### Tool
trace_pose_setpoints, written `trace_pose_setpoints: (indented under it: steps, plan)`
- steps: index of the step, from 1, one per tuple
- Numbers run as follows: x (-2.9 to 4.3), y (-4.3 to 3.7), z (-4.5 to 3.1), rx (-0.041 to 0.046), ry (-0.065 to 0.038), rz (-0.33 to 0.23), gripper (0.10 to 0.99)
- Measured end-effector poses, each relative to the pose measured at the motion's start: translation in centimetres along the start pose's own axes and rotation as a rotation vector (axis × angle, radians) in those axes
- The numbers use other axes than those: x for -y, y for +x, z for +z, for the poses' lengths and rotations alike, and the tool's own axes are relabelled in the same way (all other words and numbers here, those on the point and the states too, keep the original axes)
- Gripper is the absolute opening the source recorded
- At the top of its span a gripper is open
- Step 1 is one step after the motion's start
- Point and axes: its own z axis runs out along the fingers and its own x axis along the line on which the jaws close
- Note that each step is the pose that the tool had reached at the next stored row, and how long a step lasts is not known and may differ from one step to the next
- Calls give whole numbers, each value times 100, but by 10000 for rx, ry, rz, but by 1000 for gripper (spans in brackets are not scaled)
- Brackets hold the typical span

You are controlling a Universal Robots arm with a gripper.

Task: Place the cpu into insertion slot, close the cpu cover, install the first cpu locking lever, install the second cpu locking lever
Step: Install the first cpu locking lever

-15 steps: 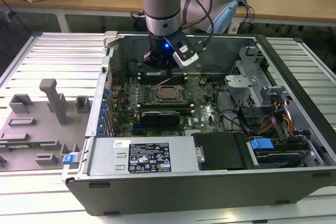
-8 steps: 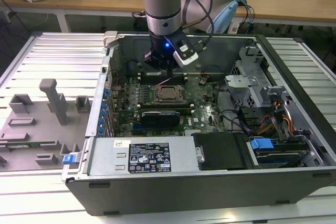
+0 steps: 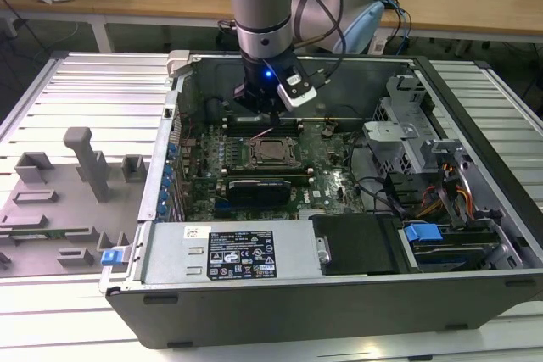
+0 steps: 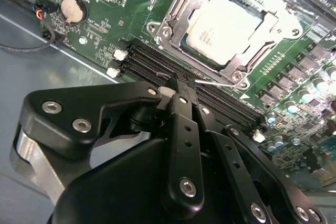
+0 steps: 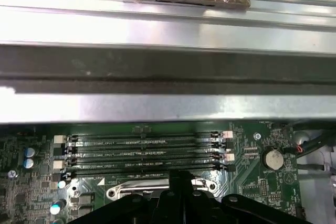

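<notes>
1. Black gripper (image 4: 177, 86) is pinched shut, its tip close over the long black slots (image 4: 152, 59);
2. pale silvery square cpu (image 4: 226, 24) lies in the metal-rimmed square insertion slot (image 4: 155, 29); thin silvery frame-shaped cpu cover (image 4: 273, 27) lies down around it.

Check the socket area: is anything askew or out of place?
The chip lies flat under the closed cover. One thin lever near the cover's corner angles away from its edge rather than lying along it, so it looks unlatched. Nothing else stands out.
</notes>
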Motion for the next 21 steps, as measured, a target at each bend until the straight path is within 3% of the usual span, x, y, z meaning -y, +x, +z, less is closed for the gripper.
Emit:
trace_pose_setpoints:
  steps: [3, 5, 9, 13, 15, 17, 21]
  plan:
    - [-31, 7, 23, 93, 130, -18, 106]
    - [-35, 16, 33, 207, 188, -29, 106]
    - [-35, 17, 34, 214, 195, -31, 106]
    - [-30, 38, 64, 399, 212, 78, 106]
    - [-28, 42, 75, 440, 230, 175, 106]
    - [-26, 55, 95, 580, 382, 1015, 106]
    - [-62, 89, 100, 647, 426, 1260, 106]
